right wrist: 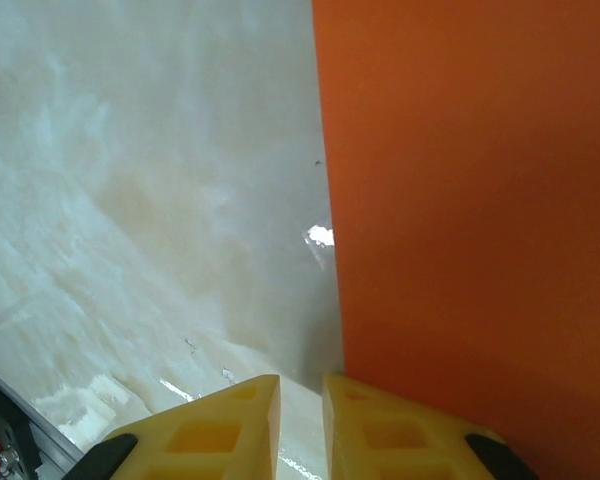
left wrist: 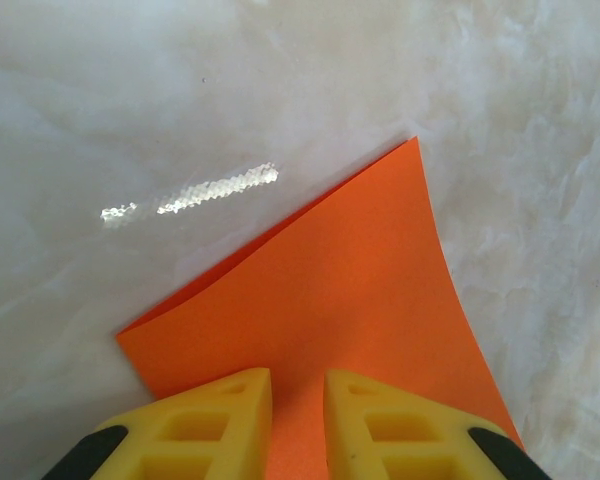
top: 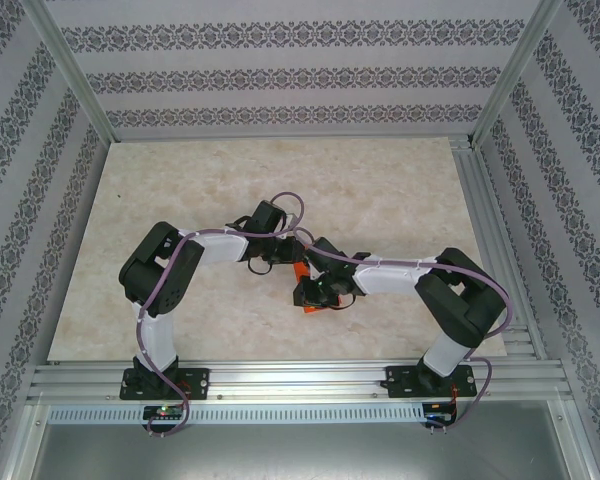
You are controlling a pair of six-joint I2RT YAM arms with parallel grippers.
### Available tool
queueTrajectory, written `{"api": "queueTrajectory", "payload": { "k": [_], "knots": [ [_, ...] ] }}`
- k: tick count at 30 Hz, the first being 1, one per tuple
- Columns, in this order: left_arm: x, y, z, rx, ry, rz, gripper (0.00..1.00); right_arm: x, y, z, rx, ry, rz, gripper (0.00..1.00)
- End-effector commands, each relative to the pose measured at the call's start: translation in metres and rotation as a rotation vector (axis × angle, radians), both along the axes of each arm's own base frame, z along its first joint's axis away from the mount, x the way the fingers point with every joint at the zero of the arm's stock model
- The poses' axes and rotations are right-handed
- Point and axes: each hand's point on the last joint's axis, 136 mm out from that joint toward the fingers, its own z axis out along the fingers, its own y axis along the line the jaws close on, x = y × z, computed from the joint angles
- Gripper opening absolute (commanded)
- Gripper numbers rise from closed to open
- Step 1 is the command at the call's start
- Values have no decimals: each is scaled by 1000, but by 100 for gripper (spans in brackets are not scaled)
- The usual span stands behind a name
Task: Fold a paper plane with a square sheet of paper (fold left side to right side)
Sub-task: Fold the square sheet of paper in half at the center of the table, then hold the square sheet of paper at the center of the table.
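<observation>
The square sheet of paper (top: 299, 273) is bright orange and lies mid-table, mostly hidden under both wrists in the top view. In the left wrist view the paper (left wrist: 350, 270) lies on the table with a second layer showing along its left edge. My left gripper (left wrist: 298, 385) is low over it, jaws a narrow gap apart, with orange showing through the gap. In the right wrist view the paper (right wrist: 470, 200) covers the right half. My right gripper (right wrist: 301, 390) sits at its straight left edge, jaws slightly apart with bare table between them. Its right finger (right wrist: 400, 430) overlaps the sheet.
The pale marbled tabletop (top: 400, 190) spreads around the paper. A metal rail (top: 300, 380) runs along the near edge by the arm bases, and patterned walls enclose the other sides. Both arms (top: 160, 270) bend inward and meet at the centre.
</observation>
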Motion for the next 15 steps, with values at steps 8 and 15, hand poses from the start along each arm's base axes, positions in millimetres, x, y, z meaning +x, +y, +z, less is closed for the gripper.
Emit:
{"api": "queueTrajectory", "payload": {
  "k": [8,15],
  "knots": [
    [3,4,-13,40,-10,5,24,12,-5,49,69,-102,-6,23],
    [3,4,-12,38,-10,5,24,26,-49,47,39,-121,-90,32]
  ]
}}
